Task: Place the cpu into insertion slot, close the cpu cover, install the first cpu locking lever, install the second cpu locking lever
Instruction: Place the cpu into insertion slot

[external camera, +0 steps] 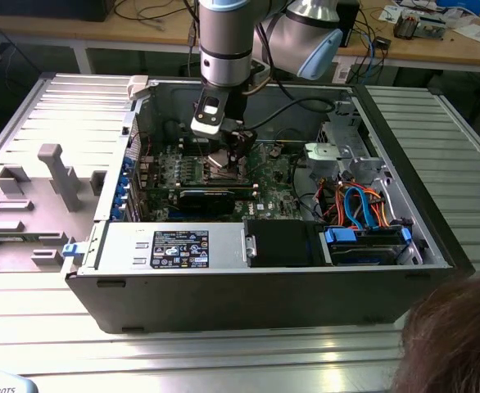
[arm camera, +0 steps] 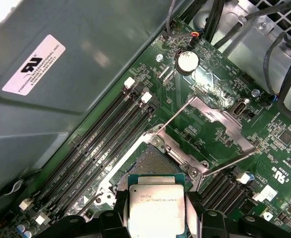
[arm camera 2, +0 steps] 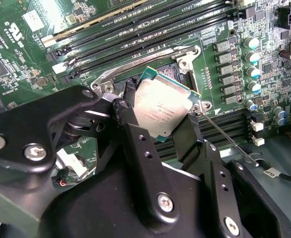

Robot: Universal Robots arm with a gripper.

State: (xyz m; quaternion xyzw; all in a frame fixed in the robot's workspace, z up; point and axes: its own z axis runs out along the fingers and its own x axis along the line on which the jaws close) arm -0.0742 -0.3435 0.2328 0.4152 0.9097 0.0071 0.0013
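Here the gripper (arm camera 2: 160, 118) clasps the cpu (arm camera 2: 161, 105), tilted, over the open insertion slot (arm camera: 153, 162).

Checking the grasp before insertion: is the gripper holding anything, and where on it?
Yes. The gripper holds the cpu by two opposite edges, one finger on each side, close to the uncovered insertion slot.

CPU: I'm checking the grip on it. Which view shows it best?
Second wrist view: the cpu shows nearly whole, tilted, clamped in the gripper. First wrist view shows its top face. Exterior view: too small to tell.
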